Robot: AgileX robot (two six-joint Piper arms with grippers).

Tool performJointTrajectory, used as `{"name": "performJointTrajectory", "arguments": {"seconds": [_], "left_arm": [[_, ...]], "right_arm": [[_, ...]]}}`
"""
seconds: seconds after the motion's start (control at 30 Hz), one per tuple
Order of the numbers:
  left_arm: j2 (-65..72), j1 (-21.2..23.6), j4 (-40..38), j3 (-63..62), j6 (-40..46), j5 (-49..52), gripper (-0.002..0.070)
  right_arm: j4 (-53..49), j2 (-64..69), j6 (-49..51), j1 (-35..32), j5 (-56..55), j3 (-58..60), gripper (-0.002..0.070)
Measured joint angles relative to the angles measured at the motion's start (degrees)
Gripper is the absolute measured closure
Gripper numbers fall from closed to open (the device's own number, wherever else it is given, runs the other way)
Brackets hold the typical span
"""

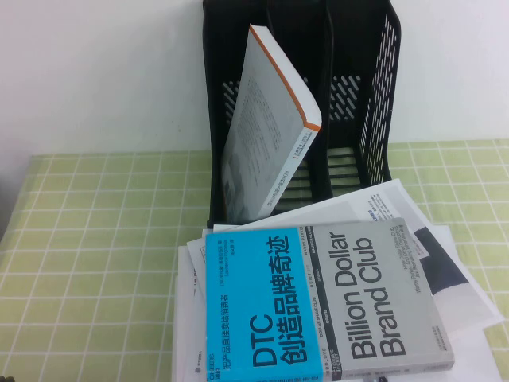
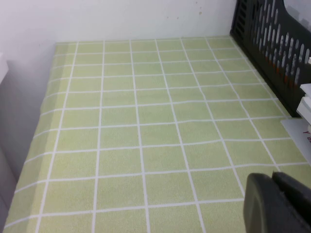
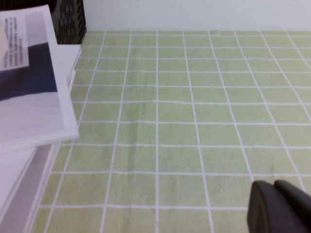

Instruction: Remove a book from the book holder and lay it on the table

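Observation:
A black book holder (image 1: 374, 87) stands at the back of the table. One grey book with an orange edge (image 1: 266, 119) leans tilted inside its left slot. A blue and grey book, "Billion Dollar Brand Club" (image 1: 326, 298), lies flat on top of white books in front of the holder. Neither gripper shows in the high view. My left gripper (image 2: 272, 177) is shut and empty above the green checked cloth, left of the holder (image 2: 272, 39). My right gripper (image 3: 273, 184) is shut and empty over the cloth, right of the book stack (image 3: 29, 97).
A green checked cloth (image 1: 95, 239) covers the table, with a white wall behind. White books (image 1: 469, 294) spread under the top book toward the right front. The cloth's left edge (image 2: 46, 111) drops off near the wall.

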Motion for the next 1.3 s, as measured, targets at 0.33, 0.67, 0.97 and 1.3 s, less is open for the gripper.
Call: {"name": "performJointTrajectory", "arguments": {"seconds": [0.33, 0.67, 0.97, 1.3], "left_arm": [[0.0, 0.0, 0.0, 0.0, 0.11, 0.0, 0.0678], [0.0, 0.0, 0.0, 0.0, 0.11, 0.0, 0.0678], [0.0, 0.0, 0.95, 0.0, 0.23, 0.0, 0.0677], [0.0, 0.0, -4.78, 0.12, 0.0, -5.85, 0.0677]], "right_arm": [[0.0, 0.0, 0.0, 0.0, 0.0, 0.0, 0.0678], [0.04, 0.0, 0.0, 0.0, 0.0, 0.0, 0.0678], [0.04, 0.0, 0.0, 0.0, 0.0, 0.0, 0.0678], [2.68, 0.0, 0.0, 0.0, -3.51, 0.02, 0.0678]]}}
